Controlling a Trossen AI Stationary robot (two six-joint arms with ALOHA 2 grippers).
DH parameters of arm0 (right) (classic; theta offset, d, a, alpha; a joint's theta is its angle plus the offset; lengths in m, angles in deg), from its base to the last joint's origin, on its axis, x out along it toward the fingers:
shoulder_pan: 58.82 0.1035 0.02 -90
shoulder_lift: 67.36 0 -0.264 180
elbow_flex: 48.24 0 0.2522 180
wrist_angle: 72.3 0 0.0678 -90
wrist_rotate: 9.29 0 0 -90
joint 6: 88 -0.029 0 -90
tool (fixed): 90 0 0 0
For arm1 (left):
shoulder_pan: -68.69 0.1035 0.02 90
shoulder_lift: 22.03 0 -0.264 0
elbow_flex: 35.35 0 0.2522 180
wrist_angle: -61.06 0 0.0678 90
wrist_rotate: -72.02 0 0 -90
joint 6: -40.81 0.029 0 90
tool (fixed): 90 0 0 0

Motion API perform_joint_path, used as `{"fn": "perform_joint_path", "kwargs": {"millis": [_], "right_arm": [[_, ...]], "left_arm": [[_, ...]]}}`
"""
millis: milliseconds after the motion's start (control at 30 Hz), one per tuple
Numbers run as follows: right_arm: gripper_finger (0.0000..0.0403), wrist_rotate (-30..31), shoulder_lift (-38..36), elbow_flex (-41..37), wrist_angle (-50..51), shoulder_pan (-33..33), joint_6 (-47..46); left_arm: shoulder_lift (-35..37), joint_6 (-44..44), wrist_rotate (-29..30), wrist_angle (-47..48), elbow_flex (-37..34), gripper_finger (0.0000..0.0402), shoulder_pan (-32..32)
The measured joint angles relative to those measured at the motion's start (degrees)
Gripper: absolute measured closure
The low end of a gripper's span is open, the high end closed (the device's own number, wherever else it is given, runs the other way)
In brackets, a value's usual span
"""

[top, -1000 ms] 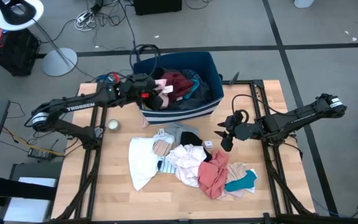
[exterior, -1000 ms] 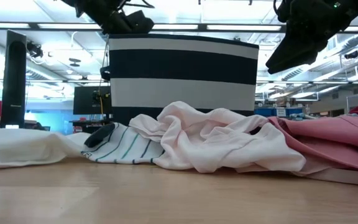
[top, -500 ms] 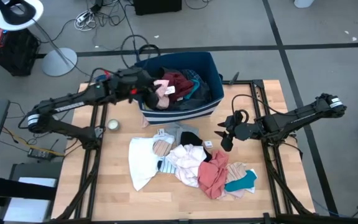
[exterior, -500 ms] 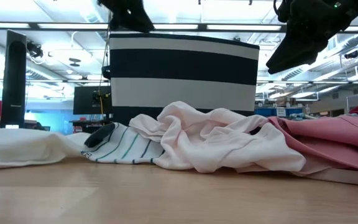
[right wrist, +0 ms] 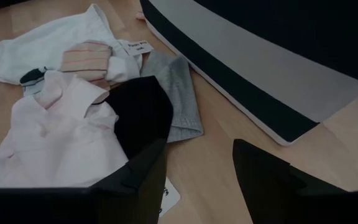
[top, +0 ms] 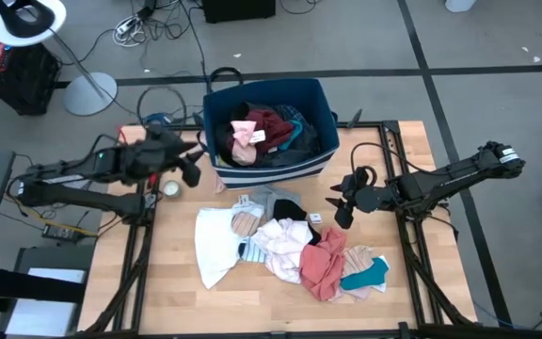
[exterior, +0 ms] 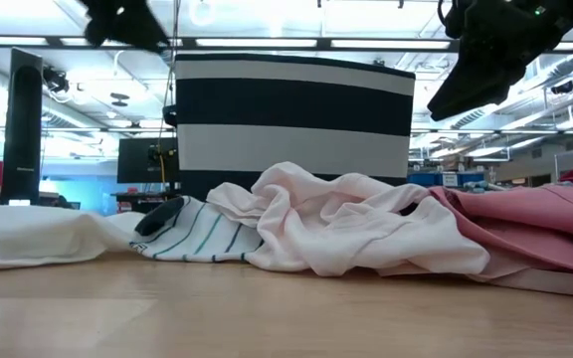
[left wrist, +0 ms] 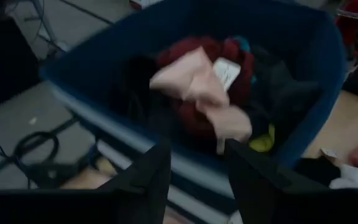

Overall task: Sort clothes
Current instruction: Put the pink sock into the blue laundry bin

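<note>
The navy bin with white stripes [top: 320, 141] stands at the table's far middle. In it a pale pink garment [left wrist: 197, 84] lies on top of maroon and dark clothes [top: 276, 127]. The remaining clothes lie as a pile [top: 290, 247] on the wood in front of the bin: white, striped, pale pink, black, grey, salmon, teal. My left gripper [top: 194, 168] hovers open just left of the bin, above table level, with nothing between its fingers [left wrist: 154, 174]. My right gripper [top: 340, 215] hangs open above the pile's right far corner, also empty [right wrist: 199, 149].
A small round pale object [top: 170, 189] sits on the table under the left arm. Black frame rails [top: 139, 254] run along both table sides. Cables lie on the floor beyond the far left corner [top: 158, 104]. Bare wood shows along the near edge [top: 252, 306].
My left gripper has drawn back from over the bin's left part toward the table's left edge and now stands outside the bin wall. The pale pink garment stays lying on top of the clothes in the bin.
</note>
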Motion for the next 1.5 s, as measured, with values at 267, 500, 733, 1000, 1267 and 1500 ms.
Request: {"fn": "perform_joint_path", "kwargs": {"millis": [267, 500, 733, 1000, 1267, 1500], "right_arm": [[0.0218, 0.0, 0.0, 0.0, 0.1, 0.0, -0.1], [0.0218, 0.3, 0.0, 0.0, 0.1, 0.0, -0.9], [0.0218, 0.3, 0.0, 0.0, 0.2, 0.0, -1.0], [0.0218, 0.3, 0.0, 0.0, 0.3, 0.0, -1.0], [0.0218, 0.3, 0.0, 0.0, 0.3, 0.0, -1.1], [0.0218, 0.3, 0.0, 0.0, 0.3, 0.0, -1.1]], "left_arm": [[2.5, -17.2, 3.9, -6.7, -16.0, 0.0245, -3.9], [-4.0, -25.1, 5.0, -22.4, -28.4, 0.0245, -2.5], [-12.7, -28.2, 2.7, -30.2, -33.4, 0.0245, 1.7], [-24.4, -24.9, -4.2, -38.6, -33.4, 0.0245, 7.1], [-34.4, -23.0, -9.9, -45.9, -33.4, 0.0245, 10.8], [-36.4, -21.6, -10.7, -45.8, -33.1, 0.0352, 11.2]]}}
